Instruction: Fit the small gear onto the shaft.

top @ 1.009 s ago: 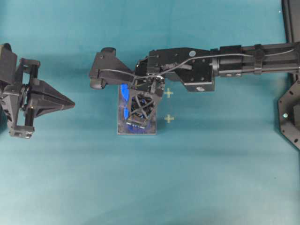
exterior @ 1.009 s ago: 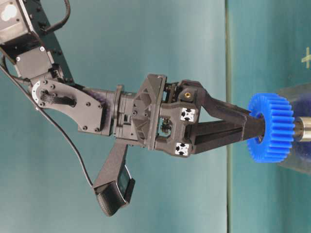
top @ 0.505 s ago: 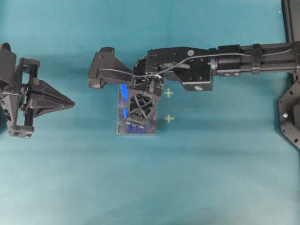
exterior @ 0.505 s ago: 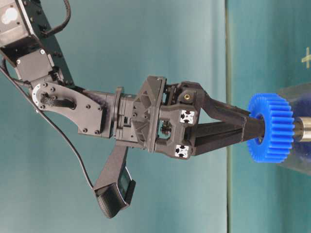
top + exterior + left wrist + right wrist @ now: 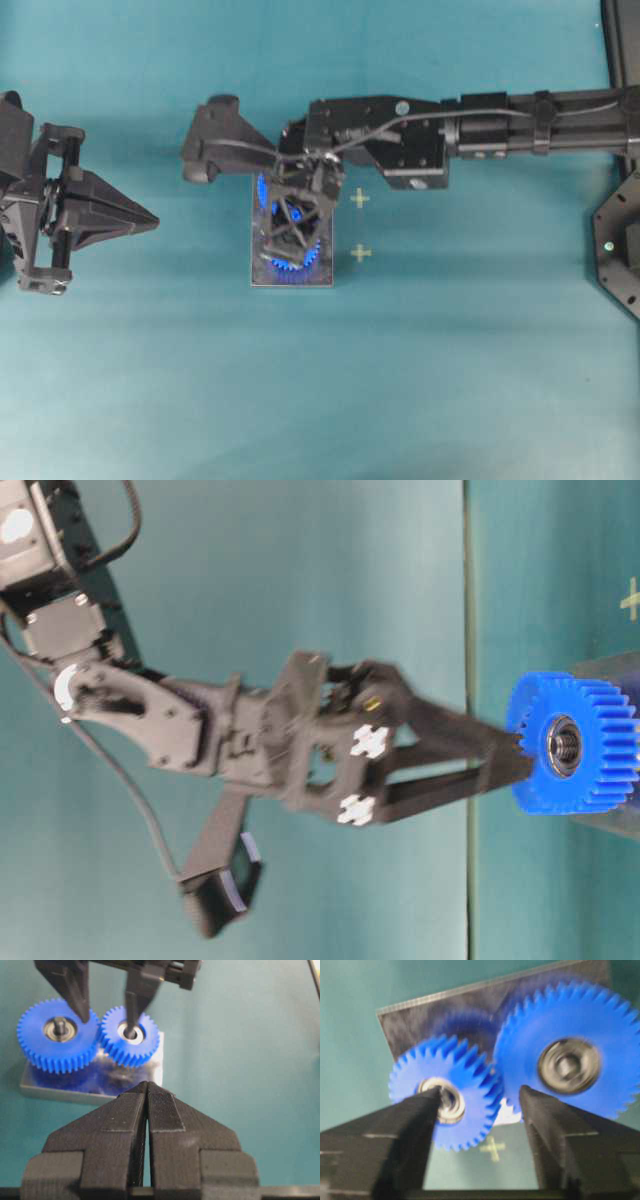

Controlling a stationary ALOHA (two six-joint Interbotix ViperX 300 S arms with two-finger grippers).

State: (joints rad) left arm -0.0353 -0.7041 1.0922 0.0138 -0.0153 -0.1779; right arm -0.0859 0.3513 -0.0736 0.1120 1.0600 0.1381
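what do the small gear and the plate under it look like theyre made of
Small gear: likely moulded plastic, matte bright blue with crisp teeth; its centre looks like metal, a shiny silver ring. Plate: probably polished metal, grey and mirror-like, showing blue reflections of the gears.

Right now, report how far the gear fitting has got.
Not done yet: the small gear sits tilted over the plate beside the larger gear, teeth meshing; the shaft itself is hidden. In hand: the right gripper is open, fingers straddling the gear. Left: level the gear and press it down. The left gripper rests shut.
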